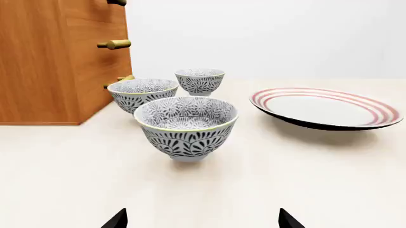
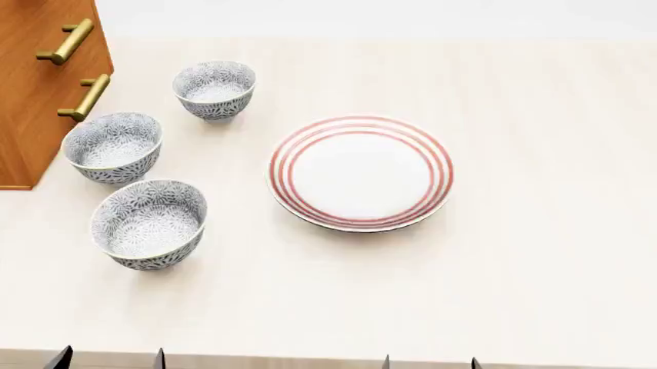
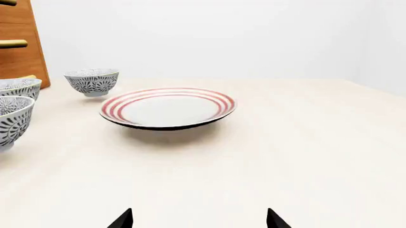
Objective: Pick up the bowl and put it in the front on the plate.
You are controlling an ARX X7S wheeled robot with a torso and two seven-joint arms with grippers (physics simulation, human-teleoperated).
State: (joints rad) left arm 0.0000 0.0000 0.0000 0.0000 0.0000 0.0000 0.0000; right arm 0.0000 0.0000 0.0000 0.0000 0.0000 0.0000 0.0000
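3 patterned bowls stand in a curved row on a pale surface (image 2: 534, 292) beside a wooden cabinet (image 2: 31, 92) with brass handles (image 2: 68, 41), seen from the robot's head camera. The front bowl (image 2: 150, 224), white with a dense grey-blue floral pattern inside and out, sits upright and empty at the near end of the row, toward the left side of the surface. The middle bowl (image 2: 113, 147) stands just behind it, close to the cabinet's corner, and the far bowl (image 2: 215, 90) stands farther back and a little to the right. None of the 3 touch each other.

The plate (image 2: 361, 172), wide and white with 3 thin red rings around its rim, lies flat to the right of the bowls, well apart from the front bowl and holding nothing.

Both arms sit low at the near edge of the surface. The left gripper (image 1: 201, 221) faces the front bowl from a distance; its fingers (image 1: 117, 220) show only as 2 dark tips spread wide apart with nothing between them. The right gripper (image 3: 198, 219) faces the plate, its fingers (image 3: 275, 219) likewise spread wide and holding nothing. Neither gripper touches any bowl or the plate. In the head view, the dark tips of both pairs of fingers poke up along the bottom edge.
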